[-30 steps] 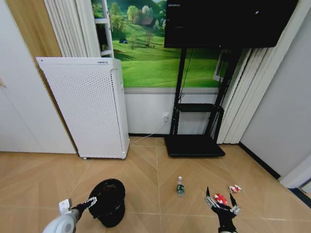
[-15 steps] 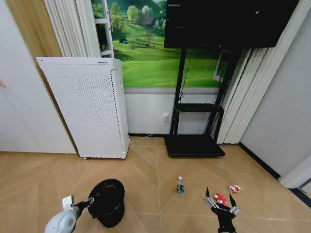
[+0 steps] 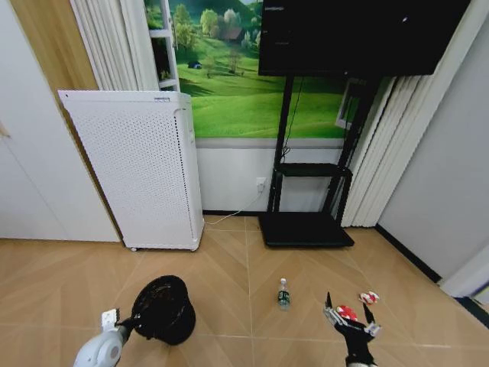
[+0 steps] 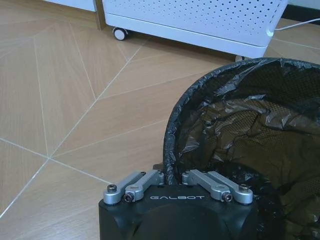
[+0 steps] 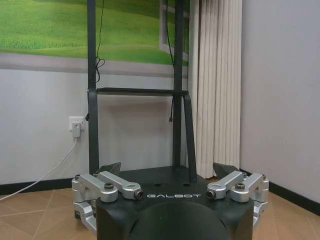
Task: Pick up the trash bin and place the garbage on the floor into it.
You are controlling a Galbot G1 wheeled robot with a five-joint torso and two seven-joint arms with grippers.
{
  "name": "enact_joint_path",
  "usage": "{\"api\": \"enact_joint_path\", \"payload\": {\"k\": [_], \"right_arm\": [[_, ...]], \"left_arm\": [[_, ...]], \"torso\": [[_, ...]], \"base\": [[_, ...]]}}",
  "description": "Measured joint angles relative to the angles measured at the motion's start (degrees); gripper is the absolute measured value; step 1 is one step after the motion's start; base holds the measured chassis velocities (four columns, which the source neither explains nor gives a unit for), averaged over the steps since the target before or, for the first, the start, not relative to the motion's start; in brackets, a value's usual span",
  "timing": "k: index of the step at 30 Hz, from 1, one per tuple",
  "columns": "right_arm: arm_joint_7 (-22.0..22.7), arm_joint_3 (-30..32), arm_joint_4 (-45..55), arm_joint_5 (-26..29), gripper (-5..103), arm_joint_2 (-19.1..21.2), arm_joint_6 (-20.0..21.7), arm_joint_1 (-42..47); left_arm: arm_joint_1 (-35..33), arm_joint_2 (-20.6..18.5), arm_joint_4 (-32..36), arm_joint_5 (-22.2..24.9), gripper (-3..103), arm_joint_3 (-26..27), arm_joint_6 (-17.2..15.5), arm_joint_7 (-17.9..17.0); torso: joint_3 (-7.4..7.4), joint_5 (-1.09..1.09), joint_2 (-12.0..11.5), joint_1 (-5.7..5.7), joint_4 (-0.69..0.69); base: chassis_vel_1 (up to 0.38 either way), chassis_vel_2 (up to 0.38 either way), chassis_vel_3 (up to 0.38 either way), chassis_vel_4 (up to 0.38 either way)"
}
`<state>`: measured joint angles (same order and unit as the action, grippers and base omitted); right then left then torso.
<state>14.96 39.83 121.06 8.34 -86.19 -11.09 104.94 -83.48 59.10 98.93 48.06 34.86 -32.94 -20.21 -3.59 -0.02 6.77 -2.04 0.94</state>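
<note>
**Left gripper on the bin rim; right gripper spread over the floor**

Your left gripper (image 3: pixel 126 327) sits low at the left of the head view, clamped on the near rim of the bin (image 3: pixel 163 309); in the left wrist view the left gripper (image 4: pixel 171 172) has the rim of the bin (image 4: pixel 250 130) and its black liner (image 4: pixel 260 145) pinched between closed fingers; the bin leans, its mouth turned up toward the head camera; you can see the liner crumpled inside the mesh.

Your right gripper (image 3: pixel 349 314) hangs low at the right, fingers wide apart, holding nothing; in the right wrist view the right gripper (image 5: pixel 169 170) faces the black stand (image 5: pixel 135 95) and the wall.

The bottle (image 3: pixel 283 293) stands upright on the floor between the bin and the right gripper, apart from both; one wrapper (image 3: pixel 347 312) lies on the floor, seen between the spread fingers, though you cannot tell whether they touch it; the second wrapper (image 3: pixel 370 297) lies just beyond, to the right.

The white appliance (image 3: pixel 137 168) stands behind the bin, well apart.
</note>
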Motion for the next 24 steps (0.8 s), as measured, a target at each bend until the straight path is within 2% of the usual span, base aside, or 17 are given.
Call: {"api": "enact_joint_path", "payload": {"k": [5, 8, 11, 15, 16, 17, 19, 24], "right_arm": [[0.08, -0.21, -0.34, 0.00, 100, -0.13, 0.03, 0.01], [-0.06, -1.02, -0.68, -0.96, 100, -0.94, 0.03, 0.09], [-0.39, -1.05, -0.83, -1.76, 100, -0.98, 0.03, 0.09], [-1.05, -0.77, -1.24, -3.37, 100, -0.40, -0.19, 0.00], [-1.43, -0.55, -1.56, -4.16, 100, -0.19, -0.67, -0.04], [-1.43, -0.55, -1.56, -4.16, 100, -0.19, -0.67, -0.04], [-2.19, -0.62, -2.04, -4.92, 100, -0.32, -1.88, 0.02], [-2.60, -1.72, -2.19, -5.03, 100, -1.24, -2.31, 0.15]], "left_arm": [[-0.73, -0.01, -0.23, -1.49, 10, 0.88, 2.15, 1.41], [-1.58, 0.10, 0.25, -3.22, 6, 2.33, 5.63, 3.21], [-2.07, 0.14, 1.20, -3.23, 6, 3.04, 5.89, 3.14], [-3.46, 0.14, 3.72, -5.26, 4, 5.86, 9.00, 2.71], [-4.17, 0.32, 4.80, -7.83, 4, 7.39, 11.27, 2.84], [-4.17, 0.32, 4.80, -7.83, 4, 7.39, 11.27, 2.84], [-5.68, 0.97, 6.82, -14.38, 4, 10.39, 15.36, 4.37], [-8.42, 2.44, 10.08, -17.43, 4, 13.70, 18.14, 5.96]], "torso": [[0.00, 0.00, 0.00, 0.00, 0.00], [-0.01, 0.00, -0.01, 0.00, -0.01], [-0.01, -0.02, 0.00, 0.00, -0.01], [-0.01, 0.01, 0.00, 0.00, -0.02], [-0.01, -0.01, -0.01, -0.01, -0.02], [-0.01, -0.01, -0.01, -0.01, -0.02], [-0.01, 0.02, 0.00, 0.00, 0.00], [-0.01, 0.02, -0.01, 0.00, -0.01]], "base": [[0.000, 0.000, 0.000, 0.000], [0.000, 0.000, 0.000, 0.000], [0.000, 0.000, 0.000, 0.000], [0.000, 0.000, 0.000, 0.000], [0.000, 0.000, 0.000, 0.000], [0.000, 0.000, 0.000, 0.000], [0.000, 0.000, 0.000, 0.000], [0.000, 0.000, 0.000, 0.000]]}}
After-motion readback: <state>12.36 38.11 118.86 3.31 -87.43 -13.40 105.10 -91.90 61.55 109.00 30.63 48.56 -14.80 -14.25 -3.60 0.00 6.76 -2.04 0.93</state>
